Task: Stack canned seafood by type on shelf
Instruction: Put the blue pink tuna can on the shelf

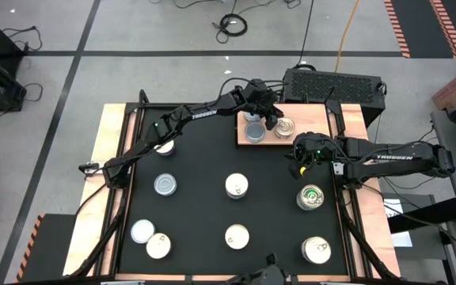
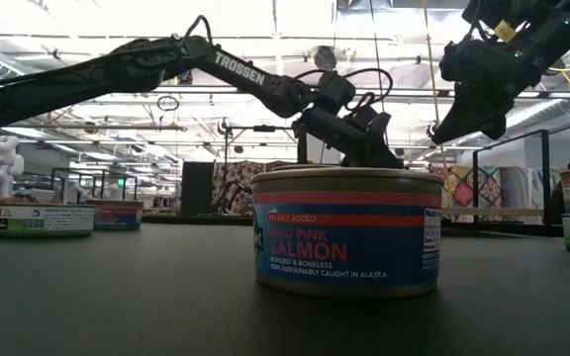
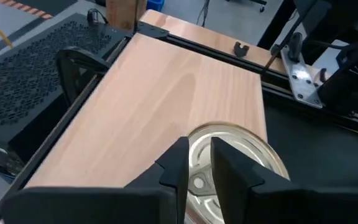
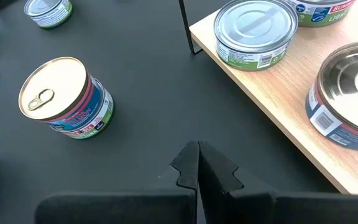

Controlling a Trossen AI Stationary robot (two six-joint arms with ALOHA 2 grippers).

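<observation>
Closed right end effector (image 4: 197, 163) above black mat (image 4: 135, 93); 3 tins (image 4: 257, 31) on shelf (image 4: 284, 106).

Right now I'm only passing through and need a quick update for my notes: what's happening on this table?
Two robot arms are sorting small seafood tins onto the wooden shelf at the table's far edge. The left gripper is over the shelf, fingers slightly apart above a gold-topped tin. Two silvery-topped tins also sit on the shelf. The right gripper hovers shut over the black mat, holding nothing. Several tins wait on the mat.
</observation>
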